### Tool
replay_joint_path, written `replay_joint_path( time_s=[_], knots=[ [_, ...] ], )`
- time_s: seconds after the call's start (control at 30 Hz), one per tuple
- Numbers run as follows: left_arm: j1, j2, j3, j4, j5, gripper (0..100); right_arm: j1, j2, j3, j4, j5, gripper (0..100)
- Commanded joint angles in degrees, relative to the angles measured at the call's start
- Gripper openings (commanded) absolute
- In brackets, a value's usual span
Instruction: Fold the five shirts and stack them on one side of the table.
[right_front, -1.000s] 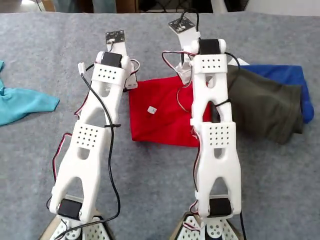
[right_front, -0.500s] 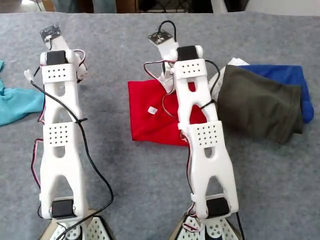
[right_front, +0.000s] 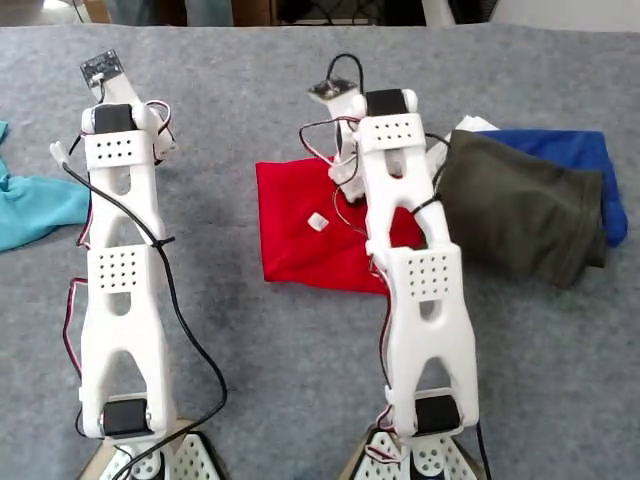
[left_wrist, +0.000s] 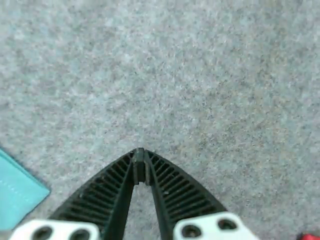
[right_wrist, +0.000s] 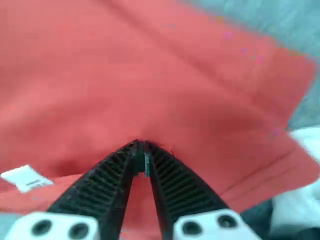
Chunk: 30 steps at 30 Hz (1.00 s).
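Note:
A red shirt (right_front: 300, 240) lies partly folded at the table's middle, with a white tag (right_front: 318, 221) on top. My right gripper (right_wrist: 140, 150) presses into the red shirt (right_wrist: 165, 80), shut and empty. The right arm (right_front: 400, 190) covers the shirt's right part. My left gripper (left_wrist: 139, 165) is shut and holds nothing above bare carpet. A corner of the teal shirt (left_wrist: 15, 192) lies just beside it. The left arm (right_front: 118, 200) stands next to the crumpled teal shirt (right_front: 35, 205) at the left edge.
On the right side an olive shirt (right_front: 520, 205) lies folded on top of a blue shirt (right_front: 575, 150), with a bit of white shirt (right_front: 470, 125) peeking out behind. Grey carpet (right_front: 220, 330) covers the table, bare between the arms and toward the front.
The left arm has swung left, away from the red shirt's edge toward the teal shirt. The right arm moved left, then slightly back right, and the white tag shifted right with it.

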<state>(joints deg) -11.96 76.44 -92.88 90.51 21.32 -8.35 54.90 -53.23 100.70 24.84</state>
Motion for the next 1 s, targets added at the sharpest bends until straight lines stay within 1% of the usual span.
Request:
replay_joint_path(
  time_s=[0.0, 0.33, 0.43, 0.5, 0.6, 0.67, 0.77, 0.9, 0.97],
  knots=[
    [-0.5, -1.2, -2.7, -0.8, -0.2, 3, 1.8, -10.0, 11.4, 0.5, 0.7, 1.5],
    [-0.2, -1.2, -2.7, -0.8, -0.2, 3, 8.9, -27.6, 38.3, -0.3, 0.9, 1.5],
    [-0.1, -1.2, -2.7, -0.8, -0.2, 3, 9.2, -31.7, 47.1, -0.4, 0.9, 1.5],
    [-0.1, -1.2, -2.7, -0.8, -0.2, 3, 9.1, -35.0, 53.8, -1.8, 0.9, 1.5],
    [-0.1, -1.1, -2.7, -0.8, -0.2, 3, 9.6, -41.8, 62.5, -7.0, 0.9, 1.5],
    [0.2, -1.0, -2.7, -0.7, -0.2, 3, 9.5, -47.2, 64.2, -9.9, 0.9, 1.5],
    [1.2, -0.8, -2.7, -0.4, -0.2, 3, 9.1, -53.0, 61.0, -15.6, 0.3, 1.5],
    [1.3, -0.8, -2.7, -0.4, -0.2, 3, 9.3, -51.6, 57.6, -26.1, -3.1, 1.5],
    [1.2, -0.8, -2.7, -0.4, -0.2, 3, 9.1, -48.0, 57.3, -27.7, -3.5, 1.5]
  ],
)
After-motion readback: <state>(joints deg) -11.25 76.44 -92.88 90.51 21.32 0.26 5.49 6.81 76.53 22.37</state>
